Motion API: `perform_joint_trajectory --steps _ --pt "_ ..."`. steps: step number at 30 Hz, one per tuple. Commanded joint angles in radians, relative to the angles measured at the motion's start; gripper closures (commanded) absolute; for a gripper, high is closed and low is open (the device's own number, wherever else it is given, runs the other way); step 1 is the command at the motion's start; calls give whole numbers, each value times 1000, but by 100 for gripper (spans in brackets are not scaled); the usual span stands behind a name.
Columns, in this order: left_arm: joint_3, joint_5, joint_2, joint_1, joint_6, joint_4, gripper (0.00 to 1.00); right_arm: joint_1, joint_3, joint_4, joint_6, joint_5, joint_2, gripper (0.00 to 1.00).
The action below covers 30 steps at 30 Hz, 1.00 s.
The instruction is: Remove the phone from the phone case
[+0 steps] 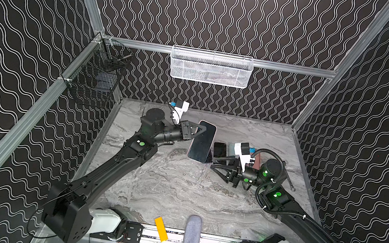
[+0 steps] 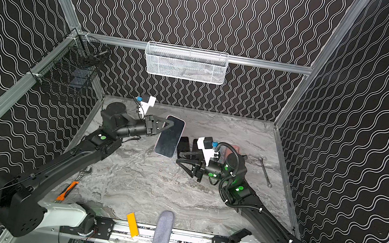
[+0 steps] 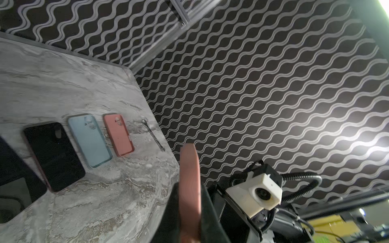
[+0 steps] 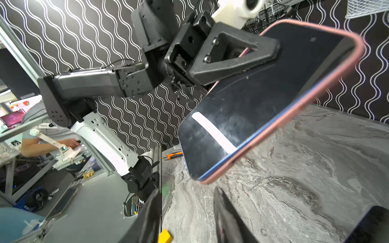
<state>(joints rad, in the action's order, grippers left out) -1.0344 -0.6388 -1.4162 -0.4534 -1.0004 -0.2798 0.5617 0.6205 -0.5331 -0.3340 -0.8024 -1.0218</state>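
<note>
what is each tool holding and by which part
The left tool holds the cased phone by a long edge near one end; the right tool is open, holding nothing.

Dark-screened phone [image 4: 252, 101], blue edge showing, inside pink case [image 4: 280, 124], tilted, raised above marble table [image 4: 315, 168].

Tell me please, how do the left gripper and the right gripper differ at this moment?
The left gripper is shut on the phone in its pink case; the right gripper is open, its fingers apart with nothing between them. The left gripper holds its load raised and tilted above the table; the right gripper sits lower, near it. Both have black triangular fingers.
</note>
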Motion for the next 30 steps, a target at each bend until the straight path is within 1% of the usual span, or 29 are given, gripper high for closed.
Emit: perform_joint_trajectory --steps 1,3,7,9,12,16,22,26,30 --pt "49 164 32 7 -98 -132 100 -16 -27 -152 -105 -22 4 49" --pt "95 196 45 12 -162 -208 100 -20 -56 -245 -182 -23 -12 42" --pt "197 232 36 13 -319 -405 100 -20 -107 -518 -372 -72 -115 25" --pt "234 235 24 13 -381 -497 100 -20 -128 -649 -463 -70 -168 20" --pt "276 243 4 11 -449 -601 100 -19 -145 -763 -534 -56 -223 19" --pt "307 250 -14 6 -493 -655 100 -4 -137 -782 -550 -30 -261 20" --pt "350 274 -39 -4 -551 -752 100 33 -109 -725 -518 25 -293 22" --pt "352 285 -38 -14 -547 -765 100 53 -95 -681 -490 60 -311 23" --pt "349 288 -34 -22 -549 -766 100 61 -87 -676 -494 89 -334 23"
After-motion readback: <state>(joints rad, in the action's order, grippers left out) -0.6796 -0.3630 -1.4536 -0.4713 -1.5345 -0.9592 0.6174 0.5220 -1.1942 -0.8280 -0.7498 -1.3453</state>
